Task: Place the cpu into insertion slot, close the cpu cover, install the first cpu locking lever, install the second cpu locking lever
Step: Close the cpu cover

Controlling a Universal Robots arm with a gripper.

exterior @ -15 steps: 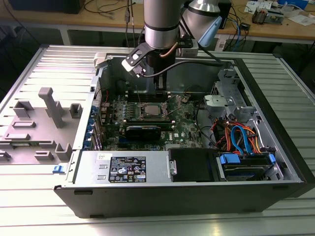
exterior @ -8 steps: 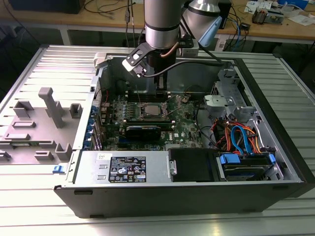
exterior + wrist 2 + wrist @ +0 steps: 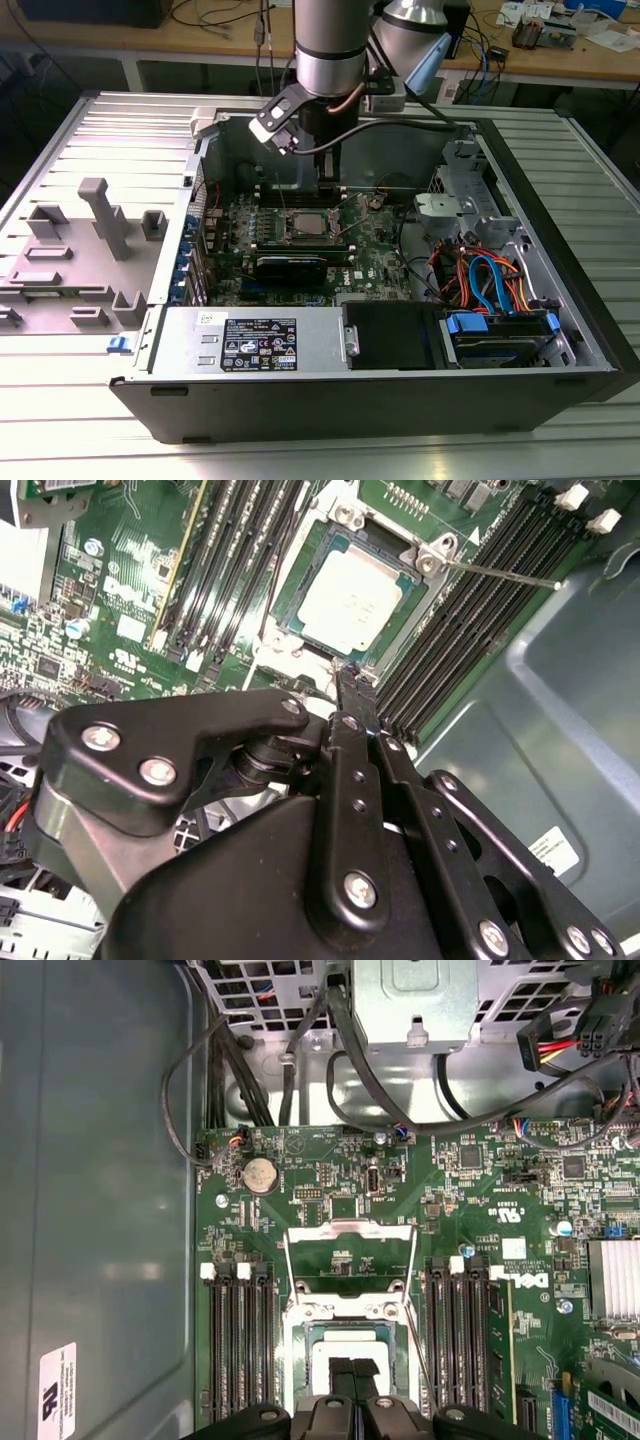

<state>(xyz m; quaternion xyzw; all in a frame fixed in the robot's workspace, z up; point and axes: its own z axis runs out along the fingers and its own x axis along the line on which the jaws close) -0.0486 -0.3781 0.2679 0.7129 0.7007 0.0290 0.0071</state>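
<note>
The claw [image 3: 349, 677] has its two fingers pinched together to a narrow point, and nothing shows between them; as far as I can judge it holds nothing. In the exterior view it hangs straight down from the arm into the open computer case [image 3: 560, 290], low over the green board [image 3: 330, 1175].

The tips sit right at the near edge of the insertion slot [image 3: 300, 1355]. The cpu [image 3: 350, 602] already lies flat inside that slot, silver top up, its sides square with the rim. It is just beyond the fingertips and not gripped.

On the side of the slot by the claw, the cpu cover [image 3: 350, 1228] is open. It is swung back from its hinge, and green board shows through its square window. The line from cpu to claw to cover therefore runs straight. The hinge edge lies crosswise to that line, and the long black memory slots [image 3: 240, 1340] on either side run along it.

A thin metal rod [image 3: 500, 575] sticks out from one far corner of the slot and slants over the memory slots there, so I judge that lever is not latched. The case rests on a ribbed metal tabletop [image 3: 100, 130].
</note>
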